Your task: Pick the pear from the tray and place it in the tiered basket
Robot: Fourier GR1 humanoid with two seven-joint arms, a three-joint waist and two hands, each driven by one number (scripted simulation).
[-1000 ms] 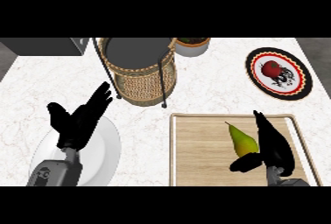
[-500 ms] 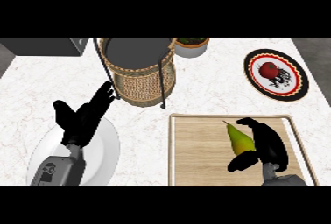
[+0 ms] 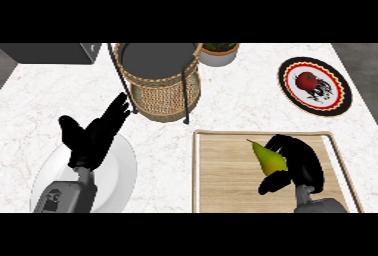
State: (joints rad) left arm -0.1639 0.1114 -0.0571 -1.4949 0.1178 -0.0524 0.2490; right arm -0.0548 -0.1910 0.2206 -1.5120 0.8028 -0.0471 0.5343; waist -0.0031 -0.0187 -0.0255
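A white plate [image 3: 118, 175] sits lower left; a patterned plate [image 3: 334, 92] (tomato-like centre, perhaps) upper right.

The pear [image 3: 267, 159] lies on the tray [image 3: 221, 175], touching the left side of the right robot hand [image 3: 299, 165], which curls round it. The tiered basket [image 3: 159, 80] stands on the table [image 3: 236, 105] behind and left of that robot hand. The left robot hand [image 3: 92, 137] rests over a plate [image 3: 118, 175], left of the tray.

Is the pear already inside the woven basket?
No, the pear lies on the wooden tray, with the right hand curled around it.
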